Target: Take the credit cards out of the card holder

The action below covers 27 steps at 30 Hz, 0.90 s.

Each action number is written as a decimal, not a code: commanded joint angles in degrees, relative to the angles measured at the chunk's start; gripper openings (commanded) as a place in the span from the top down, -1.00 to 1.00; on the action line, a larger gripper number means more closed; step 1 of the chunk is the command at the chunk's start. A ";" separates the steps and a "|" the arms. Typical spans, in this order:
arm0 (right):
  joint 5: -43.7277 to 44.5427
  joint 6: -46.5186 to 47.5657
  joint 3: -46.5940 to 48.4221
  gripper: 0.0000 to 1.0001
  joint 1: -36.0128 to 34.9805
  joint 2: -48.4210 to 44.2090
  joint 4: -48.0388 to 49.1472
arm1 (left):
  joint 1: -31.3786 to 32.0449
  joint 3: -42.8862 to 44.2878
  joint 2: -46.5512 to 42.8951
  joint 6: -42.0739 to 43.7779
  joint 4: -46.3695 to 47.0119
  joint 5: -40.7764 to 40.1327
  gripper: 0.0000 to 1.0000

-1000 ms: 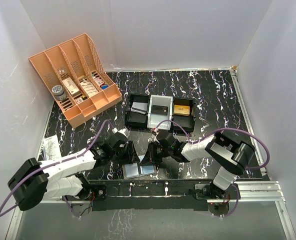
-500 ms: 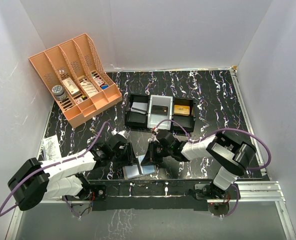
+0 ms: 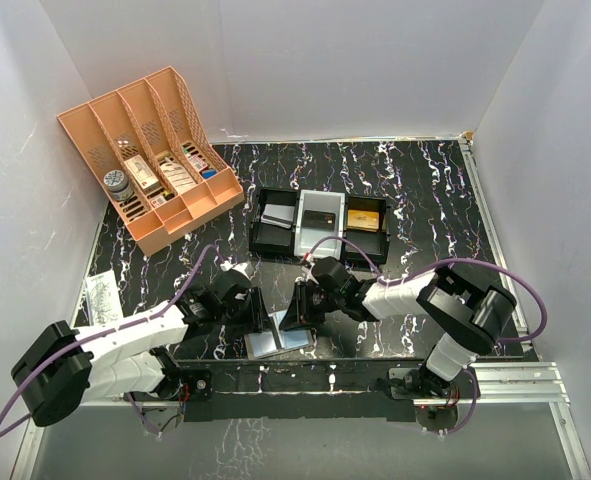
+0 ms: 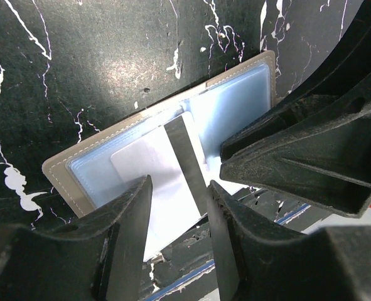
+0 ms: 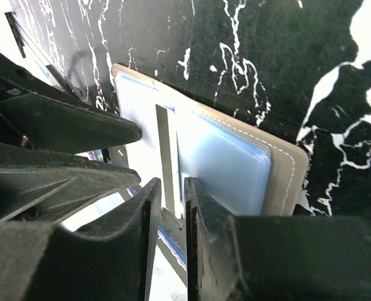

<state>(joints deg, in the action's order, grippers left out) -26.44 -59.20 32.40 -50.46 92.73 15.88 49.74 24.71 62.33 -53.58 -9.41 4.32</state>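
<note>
The card holder (image 3: 278, 341) lies open near the table's front edge, grey-brown outside (image 5: 285, 175), grey-blue inside (image 4: 235, 106). A pale card (image 4: 150, 172) shows on its left half. A thin grey strip (image 4: 186, 157) runs flat along the card near the fold. My left gripper (image 3: 259, 312) is open, its jaws (image 4: 179, 188) on either side of the strip. My right gripper (image 3: 297, 312) faces it from the right. Its jaws (image 5: 172, 185) are a narrow gap apart around the strip's end (image 5: 166, 157). An orange card (image 3: 363, 217) lies in the black tray (image 3: 293, 250).
The black tray stands behind the grippers and also holds a grey card (image 3: 275, 213) and a dark one (image 3: 320, 218). An orange lattice organiser (image 3: 153, 160) stands at the back left. The table's front rail (image 3: 305, 375) runs just below the holder.
My right jaws have parted a little from shut. The left gripper has slid toward the holder's fold, and its jaws have narrowed slightly.
</note>
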 commanded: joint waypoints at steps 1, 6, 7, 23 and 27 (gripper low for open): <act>0.10 4.27 3.77 0.56 0.09 0.30 -1.69 | 0.23 -1.32 -1.05 0.68 -2.38 -0.56 0.18; 0.78 5.82 5.03 0.53 -0.44 0.28 -3.82 | 0.28 -1.12 -2.85 -0.11 -1.08 -0.69 0.13; 0.96 6.20 5.25 0.53 -0.58 0.28 -4.37 | 0.25 -0.95 -3.31 -0.12 -1.03 -0.71 0.12; -0.40 6.02 6.30 0.53 -1.51 -0.30 -4.92 | 0.27 2.61 -4.69 4.43 -5.89 4.00 0.05; -0.78 5.68 6.40 0.53 -1.75 -0.19 -4.06 | 0.29 3.64 -4.15 5.76 -9.25 3.06 0.09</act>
<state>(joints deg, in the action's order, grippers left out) -26.33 -53.87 36.64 -51.75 93.06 10.02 49.74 26.02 58.33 -50.37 -14.46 6.48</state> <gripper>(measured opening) 0.235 0.459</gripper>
